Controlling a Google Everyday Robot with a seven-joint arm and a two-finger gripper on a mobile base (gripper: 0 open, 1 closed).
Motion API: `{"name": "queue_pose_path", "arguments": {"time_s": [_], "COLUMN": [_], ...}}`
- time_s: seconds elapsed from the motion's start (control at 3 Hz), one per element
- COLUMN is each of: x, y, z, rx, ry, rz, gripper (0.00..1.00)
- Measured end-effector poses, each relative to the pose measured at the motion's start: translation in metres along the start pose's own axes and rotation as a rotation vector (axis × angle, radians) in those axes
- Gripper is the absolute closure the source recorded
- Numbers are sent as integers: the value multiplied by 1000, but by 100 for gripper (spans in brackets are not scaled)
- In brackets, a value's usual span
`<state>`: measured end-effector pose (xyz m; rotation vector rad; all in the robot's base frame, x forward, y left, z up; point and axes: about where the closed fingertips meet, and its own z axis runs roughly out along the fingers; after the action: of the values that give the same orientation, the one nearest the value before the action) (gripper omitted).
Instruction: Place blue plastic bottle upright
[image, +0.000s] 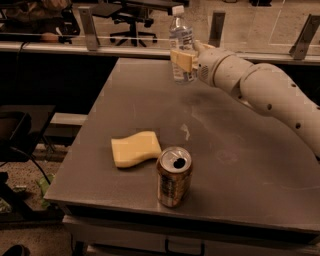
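The blue plastic bottle is clear and ribbed, with a white cap and a pale label. It stands nearly upright at the far middle of the grey table, its base close to the tabletop; I cannot tell if it touches. My gripper is shut on the bottle's lower half, with one tan finger across its front. The white arm reaches in from the right.
An orange-brown soda can stands upright near the table's front edge, with a yellow sponge just to its left. A glass barrier with metal posts runs behind the table. Office chairs stand beyond it.
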<state>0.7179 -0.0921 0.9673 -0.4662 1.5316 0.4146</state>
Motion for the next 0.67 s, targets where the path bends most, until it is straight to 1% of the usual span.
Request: {"name": "queue_pose_path", "arguments": {"time_s": [0.67], "x": [16], "y": [3], "z": [-9], "rx": [49], "ry": [-64], "rz": [-7], "gripper": [100]}}
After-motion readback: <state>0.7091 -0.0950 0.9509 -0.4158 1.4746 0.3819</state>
